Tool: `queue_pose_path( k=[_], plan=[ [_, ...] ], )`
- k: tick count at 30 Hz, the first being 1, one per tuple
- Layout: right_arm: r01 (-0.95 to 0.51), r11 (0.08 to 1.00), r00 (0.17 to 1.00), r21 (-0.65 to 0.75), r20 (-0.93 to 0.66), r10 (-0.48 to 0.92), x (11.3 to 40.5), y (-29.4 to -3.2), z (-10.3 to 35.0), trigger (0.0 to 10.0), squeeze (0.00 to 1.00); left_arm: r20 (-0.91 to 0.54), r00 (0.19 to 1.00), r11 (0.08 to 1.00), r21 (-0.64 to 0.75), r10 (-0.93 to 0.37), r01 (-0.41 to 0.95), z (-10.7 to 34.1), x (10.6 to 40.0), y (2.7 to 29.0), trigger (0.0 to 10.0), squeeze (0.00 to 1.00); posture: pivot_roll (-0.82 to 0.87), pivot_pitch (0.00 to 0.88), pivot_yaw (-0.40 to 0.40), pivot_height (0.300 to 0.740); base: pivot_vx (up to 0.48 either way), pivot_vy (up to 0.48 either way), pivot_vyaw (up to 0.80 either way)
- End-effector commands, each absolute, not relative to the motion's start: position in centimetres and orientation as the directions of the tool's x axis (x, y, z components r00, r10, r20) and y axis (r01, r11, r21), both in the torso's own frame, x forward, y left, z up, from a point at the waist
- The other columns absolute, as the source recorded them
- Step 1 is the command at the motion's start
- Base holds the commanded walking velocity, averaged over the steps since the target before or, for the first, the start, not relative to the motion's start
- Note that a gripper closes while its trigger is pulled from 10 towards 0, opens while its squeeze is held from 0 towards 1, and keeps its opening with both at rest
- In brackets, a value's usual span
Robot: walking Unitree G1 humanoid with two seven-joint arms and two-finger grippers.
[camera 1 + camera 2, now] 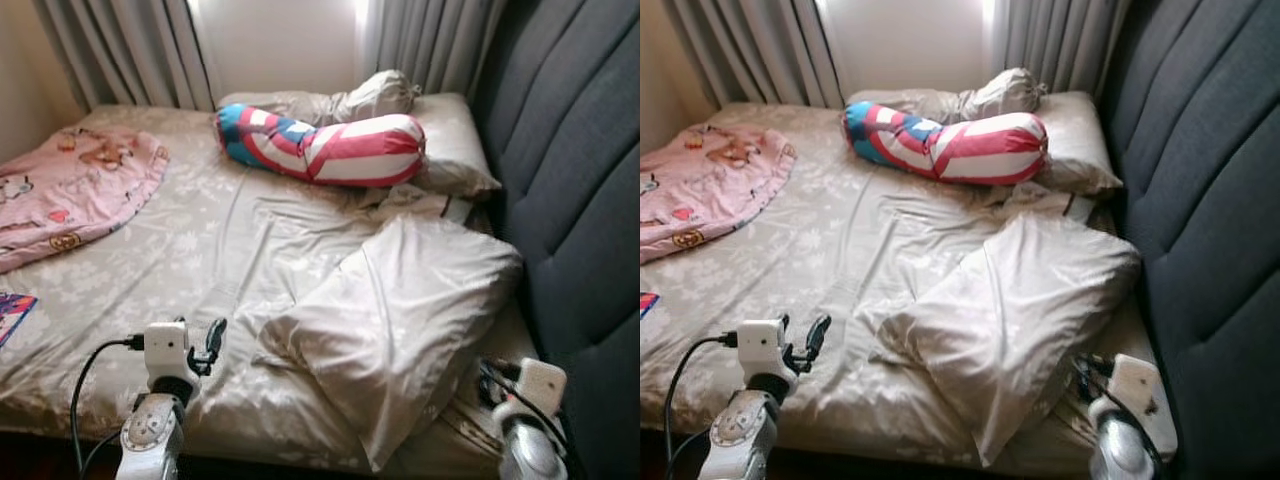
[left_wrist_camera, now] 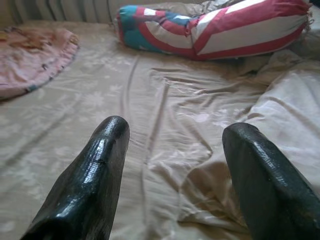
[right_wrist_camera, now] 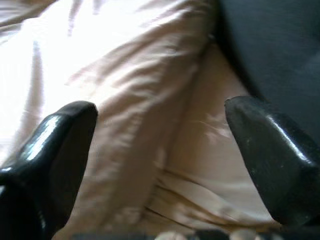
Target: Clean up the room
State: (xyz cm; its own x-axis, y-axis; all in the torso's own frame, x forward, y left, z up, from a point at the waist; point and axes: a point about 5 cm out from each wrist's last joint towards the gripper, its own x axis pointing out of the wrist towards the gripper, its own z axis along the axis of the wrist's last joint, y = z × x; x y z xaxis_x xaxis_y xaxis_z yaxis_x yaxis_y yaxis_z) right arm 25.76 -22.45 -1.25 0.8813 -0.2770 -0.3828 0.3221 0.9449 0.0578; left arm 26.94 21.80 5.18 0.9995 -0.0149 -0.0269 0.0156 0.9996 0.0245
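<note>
A large beige pillow (image 1: 400, 320) lies crooked on the bed (image 1: 200, 250), its far corner against the dark padded headboard (image 1: 570, 200), with a red, white and blue striped bolster (image 1: 330, 145) beyond it near the curtains (image 1: 130, 50) and a pink blanket (image 1: 70, 185) well apart from it on the bed's far side. The left gripper (image 2: 172, 150) hovers over the rumpled sheet just beside the pillow, fingers spread wide and holding nothing. The right gripper (image 3: 160, 145) hangs over the pillow's edge next to the headboard, its fingers (image 3: 270, 150) also wide and empty.
</note>
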Motion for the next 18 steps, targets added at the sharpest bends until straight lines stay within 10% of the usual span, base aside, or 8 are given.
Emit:
queue_pose_path(
  k=[1, 8, 10, 11, 18],
  plan=[
    [0.324, 0.943, 0.862, 0.075, -0.434, -0.262, 25.7, -22.0, -1.8, 10.0, 0.0, -0.036, 0.999, 0.999, 0.035, -0.018, 0.019, 5.4, 26.7, 22.3, 10.0, 0.0, 0.1, 0.069, 0.02, 0.726, 0.0, 0.0, 0.0],
    [0.299, 0.946, 0.841, 0.125, -0.504, -0.199, 27.1, -20.5, -1.9, 10.0, 0.0, -0.025, 0.999, 0.998, 0.058, -0.022, 0.023, 6.3, 26.8, 23.1, 10.0, 0.0, 0.13, 0.1, 0.037, 0.726, 0.0, 0.0, 0.0],
    [0.316, 0.941, 0.831, 0.121, -0.514, -0.213, 27.1, -20.6, -1.9, 10.0, 0.78, -0.021, 1.0, 0.998, 0.06, -0.022, 0.024, 6.5, 26.6, 23.1, 10.0, 0.0, 0.14, 0.109, 0.039, 0.726, 0.0, 0.0, 0.0],
    [0.326, 0.937, 0.828, 0.126, -0.516, -0.219, 27.1, -20.7, -1.9, 10.0, 1.0, -0.019, 1.0, 0.998, 0.061, -0.023, 0.024, 6.6, 26.6, 23.1, 10.0, 0.0, 0.14, 0.116, 0.039, 0.726, 0.0, 0.0, 0.0],
    [0.349, 0.929, 0.817, 0.124, -0.526, -0.237, 27.0, -21.2, -2.0, 10.0, 1.0, -0.015, 1.0, 0.999, 0.044, -0.02, 0.021, 7.0, 26.0, 23.0, 10.0, 0.0, 0.15, 0.161, 0.037, 0.726, 0.0, 0.0, 0.0]
  ],
)
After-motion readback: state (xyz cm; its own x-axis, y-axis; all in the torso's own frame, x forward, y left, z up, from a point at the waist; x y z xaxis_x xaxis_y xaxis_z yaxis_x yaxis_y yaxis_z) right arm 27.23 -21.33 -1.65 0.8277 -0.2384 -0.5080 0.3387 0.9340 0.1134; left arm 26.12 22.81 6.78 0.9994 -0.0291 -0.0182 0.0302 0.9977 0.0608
